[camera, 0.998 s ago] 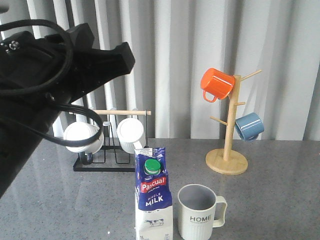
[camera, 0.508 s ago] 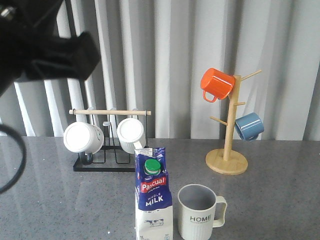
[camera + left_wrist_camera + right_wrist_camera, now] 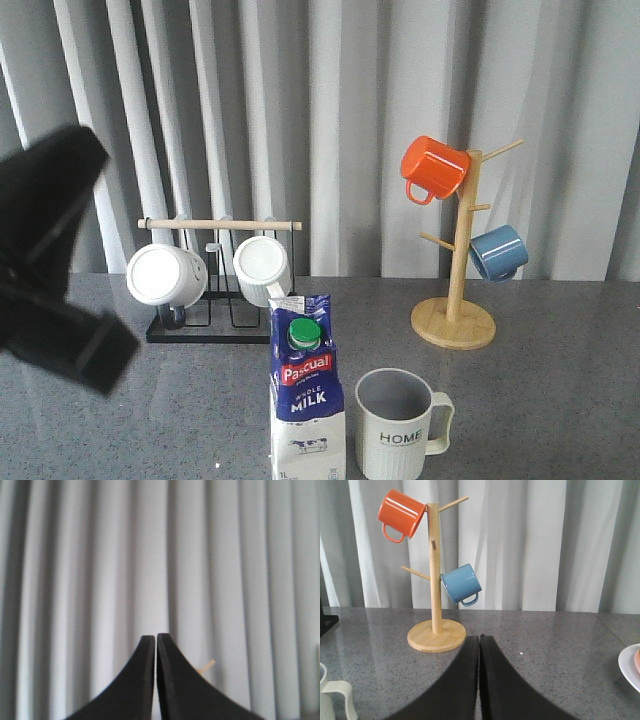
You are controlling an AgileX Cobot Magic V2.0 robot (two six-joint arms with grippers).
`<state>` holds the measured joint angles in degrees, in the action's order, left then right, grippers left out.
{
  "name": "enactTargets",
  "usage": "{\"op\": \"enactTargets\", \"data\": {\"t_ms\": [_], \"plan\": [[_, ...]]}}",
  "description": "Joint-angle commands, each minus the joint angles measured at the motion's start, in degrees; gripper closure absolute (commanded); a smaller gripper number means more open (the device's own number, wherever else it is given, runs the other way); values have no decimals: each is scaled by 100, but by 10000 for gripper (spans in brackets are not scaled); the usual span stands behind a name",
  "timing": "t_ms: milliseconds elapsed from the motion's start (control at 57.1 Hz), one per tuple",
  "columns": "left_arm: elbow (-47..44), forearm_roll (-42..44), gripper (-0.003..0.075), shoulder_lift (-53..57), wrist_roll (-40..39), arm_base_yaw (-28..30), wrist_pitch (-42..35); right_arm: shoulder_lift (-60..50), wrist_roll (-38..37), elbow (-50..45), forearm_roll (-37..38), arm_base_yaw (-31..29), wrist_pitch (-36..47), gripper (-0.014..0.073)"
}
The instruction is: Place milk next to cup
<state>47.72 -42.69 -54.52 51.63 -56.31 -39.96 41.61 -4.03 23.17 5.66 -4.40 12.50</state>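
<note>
The milk (image 3: 307, 400), a blue-and-white carton with a green cap, stands upright at the front middle of the grey table. The cup (image 3: 400, 427) marked "HOME" stands just to its right, a small gap between them. Its handle shows in the right wrist view (image 3: 337, 700). My left gripper (image 3: 155, 636) is shut and empty, raised and facing the curtain. Part of the left arm (image 3: 50, 270) shows as a dark blur at the left of the front view, away from the milk. My right gripper (image 3: 480, 636) is shut and empty, raised over the table, to the right of the cup.
A black rack (image 3: 215, 325) with two white mugs (image 3: 165, 274) stands behind the milk. A wooden mug tree (image 3: 455, 322) at the back right carries an orange mug (image 3: 433, 167) and a blue mug (image 3: 498, 252). A white plate's edge (image 3: 629, 667) shows in the right wrist view.
The left arm has swung from the upper left of the front view down to the left side. The milk and the cup have not moved.
</note>
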Motion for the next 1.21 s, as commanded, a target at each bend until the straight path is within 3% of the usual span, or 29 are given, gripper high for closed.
{"op": "enactTargets", "data": {"t_ms": [0, 403, 560, 700, 823, 1015, 1120, 1190], "plan": [[-236, 632, 727, 286, -260, 152, 37, -30, 31, 155, 54, -40, 410, 603], [-2683, 2234, 727, 1501, -4052, 2317, 204, -30, 31, 155, 54, -40, 410, 603], [-3315, 2583, 724, 2058, -4460, 2694, 795, -30, 31, 155, 54, -40, 410, 603], [-3559, 2982, 723, 2768, -4662, 3139, 1889, -30, 31, 155, 54, -40, 410, 603], [-3697, 3841, 723, 3429, -5578, 3789, 2749, -30, 31, 155, 54, -40, 410, 603], [-4322, 5418, 723, 4319, -7387, 4689, 2742, -30, 31, 155, 54, -40, 410, 603], [-4838, 5709, 723, 4837, -7646, 4932, 2365, -30, 31, 155, 54, -40, 410, 603], [-4823, 5689, 723, 5158, -7671, 5025, 2822, -30, 31, 155, 54, -40, 410, 603]]}}
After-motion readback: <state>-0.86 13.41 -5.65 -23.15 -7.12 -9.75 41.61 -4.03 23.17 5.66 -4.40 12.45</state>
